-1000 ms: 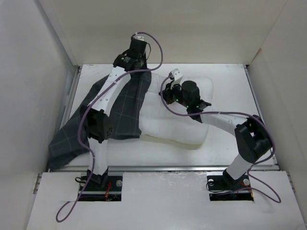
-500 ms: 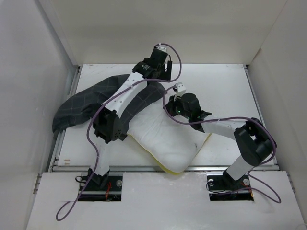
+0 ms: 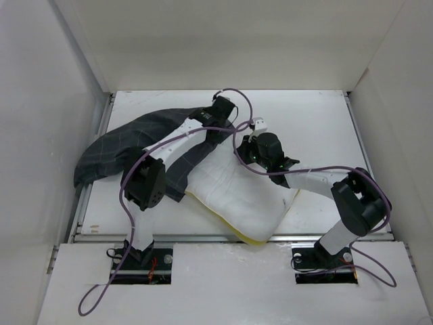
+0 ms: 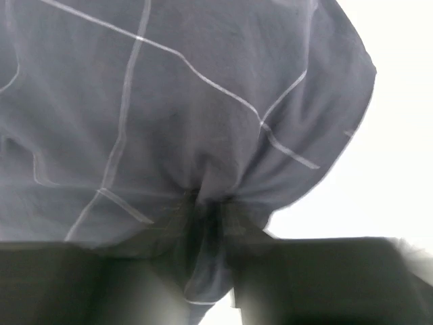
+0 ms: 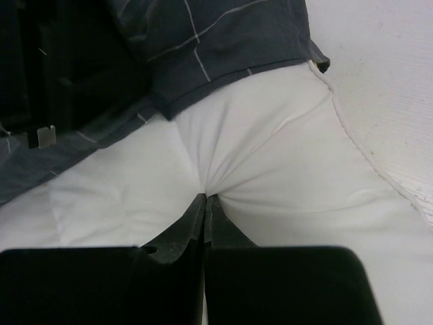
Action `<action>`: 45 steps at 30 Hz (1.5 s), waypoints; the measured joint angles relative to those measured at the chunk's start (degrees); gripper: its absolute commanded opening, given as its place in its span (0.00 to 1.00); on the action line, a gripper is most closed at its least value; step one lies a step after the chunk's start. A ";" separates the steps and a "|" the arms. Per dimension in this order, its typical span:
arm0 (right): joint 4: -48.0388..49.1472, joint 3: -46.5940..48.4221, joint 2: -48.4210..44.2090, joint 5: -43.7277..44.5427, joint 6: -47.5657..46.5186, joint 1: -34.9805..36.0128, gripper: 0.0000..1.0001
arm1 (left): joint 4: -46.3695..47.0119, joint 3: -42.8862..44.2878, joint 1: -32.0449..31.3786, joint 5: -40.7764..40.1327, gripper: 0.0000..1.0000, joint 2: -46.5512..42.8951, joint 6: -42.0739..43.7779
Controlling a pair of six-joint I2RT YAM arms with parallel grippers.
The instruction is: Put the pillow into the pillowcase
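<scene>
Left hand [image 4: 211, 227] pinching bunched charcoal checked pillowcase [image 3: 125, 145], right hand [image 5: 205, 203] clamped on a fold of white pillow [image 3: 237, 196], pillowcase edge overlapping pillow's far-left end, both on counter [image 3: 318, 112]

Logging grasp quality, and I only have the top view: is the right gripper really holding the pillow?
Observer: Yes. The right wrist view shows the right gripper shut on a pinched fold of the pillow.
Operator: And the left?
Observer: Its wrist view shows the pillowcase bunched into the left gripper, which is shut on it.
Operator: Does the pillowcase reach the pillow near the right pinch?
Observer: Yes. In the right wrist view its edge lies over the pillow just beyond the pinch.
</scene>
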 measured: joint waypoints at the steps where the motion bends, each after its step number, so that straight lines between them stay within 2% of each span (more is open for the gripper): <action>1: -0.07 -0.09 0.00 -0.02 0.02 0.00 0.00 | -0.09 0.31 -0.04 0.09 0.00 0.00 0.09; 7: 1.73 -0.15 0.02 -0.28 1.11 0.00 0.00 | -1.64 7.61 -1.92 0.83 0.00 0.11 2.49; 12: 10.78 -2.89 -0.57 -0.17 3.32 -0.02 0.00 | -0.87 11.28 -5.66 4.17 0.00 -0.02 6.62; 16: 20.02 -7.72 -2.78 1.90 6.23 -0.04 0.00 | -0.46 11.26 -7.67 7.63 0.00 -0.39 8.00; 19: 26.40 -11.65 -4.55 5.79 8.50 0.00 0.00 | 3.45 5.07 -8.33 10.84 0.00 -3.58 7.72; 20: 27.69 -12.81 -4.90 7.37 9.29 0.00 0.00 | 5.60 2.69 -8.55 12.09 0.27 -5.01 7.23; 21: 28.63 -13.73 -5.07 8.50 10.01 0.00 0.00 | 6.03 0.17 -8.76 12.37 0.27 -6.60 7.02; 22: 30.08 -14.95 -5.07 9.97 10.95 -0.11 0.00 | 8.28 -3.28 -8.92 13.31 0.48 -8.76 5.62; 23: 32.26 -16.20 -4.63 11.37 12.04 -0.70 0.00 | 9.25 -6.80 -9.01 15.23 0.79 -11.19 4.90; 24: 33.24 -16.72 -4.11 11.91 12.79 -1.18 0.00 | 9.90 -10.32 -9.38 16.76 1.00 -13.60 4.11; 25: 34.91 -17.20 -3.21 12.20 13.46 -2.01 0.02 | 11.30 -13.99 -9.92 18.21 1.00 -15.89 2.60; 26: 36.06 -17.49 -2.25 12.24 14.01 -2.97 0.13 | 11.67 -16.92 -10.38 18.40 1.00 -17.73 1.42; 27: 36.94 -17.55 -1.16 12.22 14.62 -3.91 0.35 | 11.67 -19.08 -10.88 19.21 1.00 -19.23 0.13; 28: 38.03 -17.55 -0.15 11.32 15.04 -4.94 0.48 | 11.72 -20.74 -11.26 19.30 1.00 -20.31 -0.94; 30: 38.75 -17.53 0.09 8.79 14.80 -6.73 0.65 | 11.72 -23.10 -11.96 19.02 1.00 -22.18 -3.39; 31: 37.86 -17.38 -0.48 7.52 14.19 -7.39 0.99 | 11.98 -24.79 -12.11 18.53 1.00 -23.74 -4.70; 33: 31.93 -15.50 -2.84 5.90 12.13 -7.78 0.99 | 12.09 -28.35 -12.07 16.94 1.00 -27.98 -7.32; 35: 21.66 -11.67 -6.40 6.45 8.00 -6.62 0.99 | 12.31 -32.63 -12.04 14.19 1.00 -34.42 -11.02; 40: 1.84 -6.40 -16.87 11.21 -2.80 1.92 0.99 | 12.52 -45.68 -11.04 7.65 1.00 -52.19 -21.44; 43: -9.60 -3.93 -19.52 11.50 -7.76 6.62 0.99 | 12.44 -55.19 -10.54 4.96 1.00 -57.33 -28.52; 45: -16.15 -2.45 -19.34 12.66 -10.01 9.53 0.99 | 13.25 -59.84 -10.45 4.15 1.00 -57.40 -30.80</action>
